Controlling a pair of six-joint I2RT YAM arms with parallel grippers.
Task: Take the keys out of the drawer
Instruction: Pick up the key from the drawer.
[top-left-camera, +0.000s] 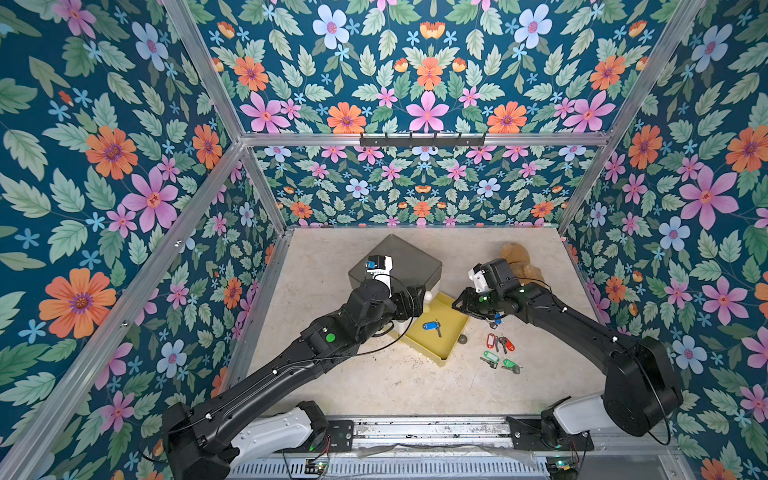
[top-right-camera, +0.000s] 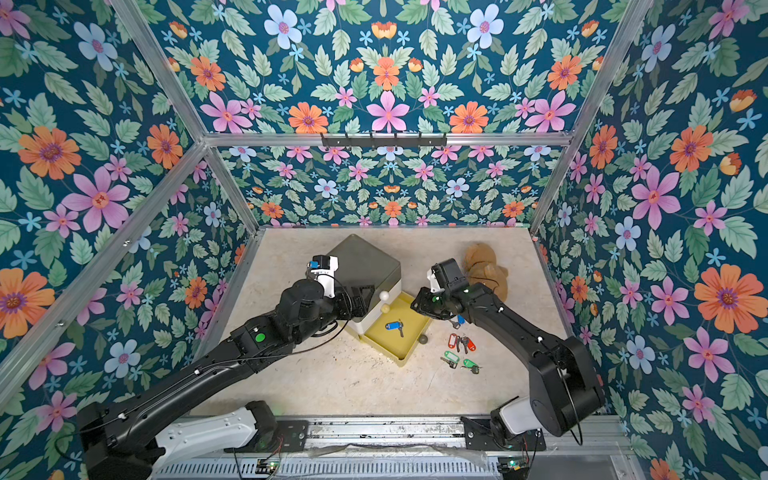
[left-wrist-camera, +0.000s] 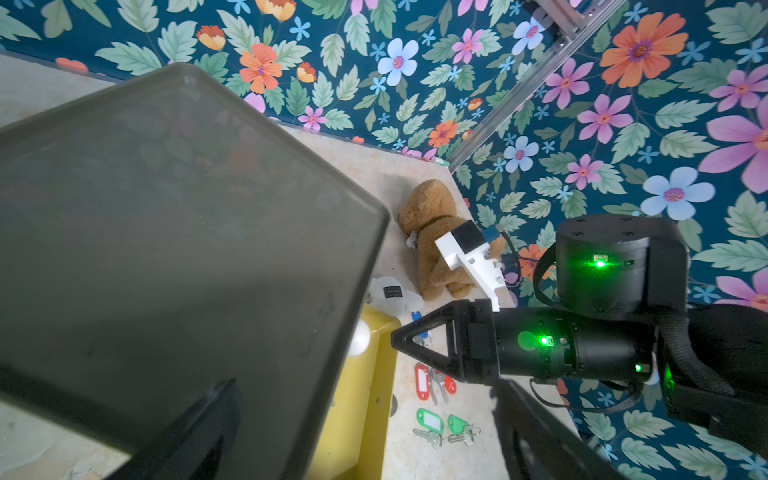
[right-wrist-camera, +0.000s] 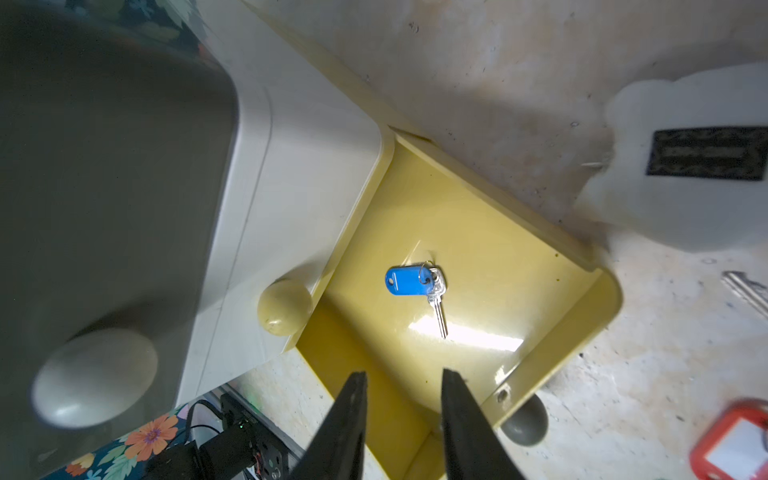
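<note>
A yellow drawer (top-left-camera: 419, 351) stands pulled out of a small grey-topped cabinet (top-left-camera: 399, 257). One key with a blue tag (top-left-camera: 432, 326) (right-wrist-camera: 409, 281) lies flat on the drawer floor. Out on the table beside the drawer lie two red-tagged keys (top-left-camera: 498, 343), two green-tagged keys (top-left-camera: 500, 361) and another blue-tagged key (top-left-camera: 496, 320) under the right wrist. My right gripper (right-wrist-camera: 404, 374) hangs open and empty over the drawer's outer end, short of the blue key. My left gripper (left-wrist-camera: 365, 384) is at the cabinet's front corner, fingers wide apart, one lying over the grey top.
A brown plush toy (top-left-camera: 519, 259) lies at the back right and a white plush (right-wrist-camera: 685, 166) sits on the table beside the drawer. The drawer's grey knob (top-left-camera: 462, 340) juts toward the loose keys. Floral walls close in three sides.
</note>
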